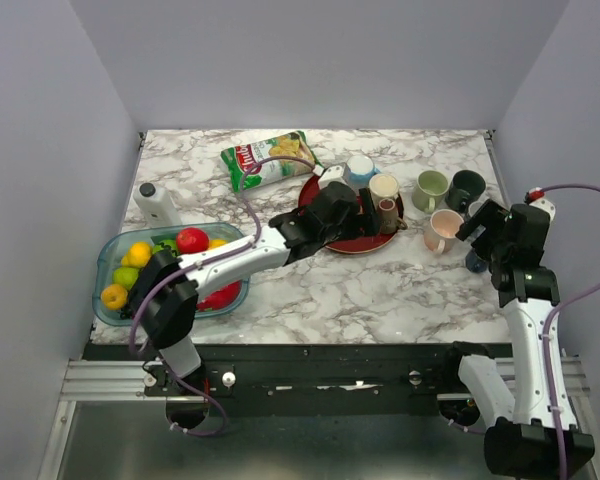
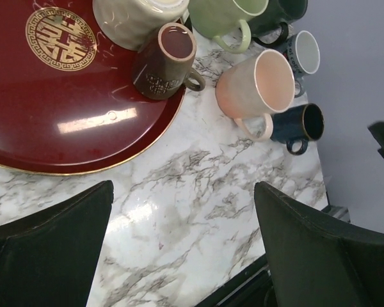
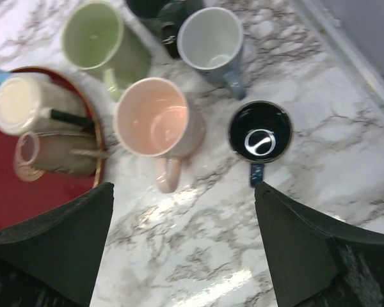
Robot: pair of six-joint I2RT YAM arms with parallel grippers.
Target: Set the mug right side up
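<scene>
A red plate (image 1: 340,243) (image 2: 64,109) holds a small brown mug (image 2: 163,61) (image 3: 51,153), mouth down, a ribbed cream mug (image 1: 384,188) (image 3: 25,105) whose upper face looks flat like a base, and a blue mug (image 1: 360,170). To the right on the marble, mouths up, stand a pink mug (image 1: 443,230) (image 3: 157,121), a green mug (image 1: 430,188) (image 3: 99,41), a dark green mug (image 1: 467,187), a grey-blue mug (image 3: 212,41) and a small dark blue mug (image 3: 261,131). My left gripper (image 1: 370,215) (image 2: 182,243) is open and empty above the plate's near right rim. My right gripper (image 1: 477,225) (image 3: 182,243) is open and empty just near of the pink and dark blue mugs.
A clear bin of fruit (image 1: 110,262) sits at the left front. A white bottle (image 1: 158,203) stands behind it. A green snack bag (image 1: 270,160) lies at the back. The table's right edge (image 1: 500,190) runs close to the mugs.
</scene>
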